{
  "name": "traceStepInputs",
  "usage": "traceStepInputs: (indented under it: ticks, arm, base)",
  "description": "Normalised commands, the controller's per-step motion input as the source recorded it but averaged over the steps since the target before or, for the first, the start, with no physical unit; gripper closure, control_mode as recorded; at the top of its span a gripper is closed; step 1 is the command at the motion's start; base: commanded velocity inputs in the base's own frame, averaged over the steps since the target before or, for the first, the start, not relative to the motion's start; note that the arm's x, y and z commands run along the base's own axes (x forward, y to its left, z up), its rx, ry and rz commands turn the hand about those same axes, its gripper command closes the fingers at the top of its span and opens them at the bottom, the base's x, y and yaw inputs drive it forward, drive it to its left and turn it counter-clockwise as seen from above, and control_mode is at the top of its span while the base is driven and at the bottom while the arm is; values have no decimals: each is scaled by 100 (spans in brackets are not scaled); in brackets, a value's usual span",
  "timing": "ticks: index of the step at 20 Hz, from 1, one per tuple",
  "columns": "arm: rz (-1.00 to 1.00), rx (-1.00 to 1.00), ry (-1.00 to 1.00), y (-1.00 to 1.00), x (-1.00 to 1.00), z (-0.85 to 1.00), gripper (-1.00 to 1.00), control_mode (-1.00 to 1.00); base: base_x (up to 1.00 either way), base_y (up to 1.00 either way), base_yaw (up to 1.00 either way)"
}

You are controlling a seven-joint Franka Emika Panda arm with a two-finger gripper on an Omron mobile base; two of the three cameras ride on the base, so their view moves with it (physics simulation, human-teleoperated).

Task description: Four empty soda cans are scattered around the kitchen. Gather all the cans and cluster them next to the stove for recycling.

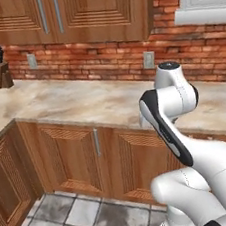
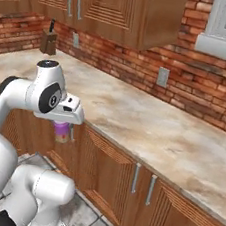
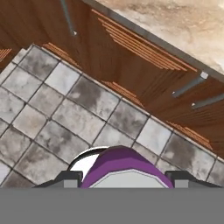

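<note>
Two fingers [image 3: 70, 177] of the gripper [image 2: 61, 127] clamp one soda can [image 2: 61, 133], purple body, silver top, gripped across its sides. Its long axis runs along the hand, pointing down at the tiled floor [image 3: 57, 118]. The can hangs off the counter, just out from the counter's front edge [image 2: 129, 155], level with the lower cabinet doors [image 2: 104, 177] and apart from them. The counter top [image 2: 149, 120] lies above and beyond the hand, with a knife block [image 2: 49, 41] at its far back corner. Which way the stove lies can't be told, so probably carry upright, then set down.
</note>
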Motion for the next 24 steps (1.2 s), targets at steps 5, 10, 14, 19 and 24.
traceStepInputs:
  ticks: [5, 10, 14, 19, 24]
  arm:
    - [0, 0, 0, 0, 0, 0, 100, 100]
    - [0, 0, 0, 0, 0, 0, 100, 100]
    - [0, 0, 0, 0, 0, 0, 100, 100]
    - [0, 0, 0, 0, 0, 0, 100, 100]
    - [0, 0, 0, 0, 0, 0, 100, 100]
  base:
    - [-18, 21, 50]
    - [-13, 22, 50]
    - [-7, 24, 50]
    - [-5, 28, 48]
    - [0, 34, 45]
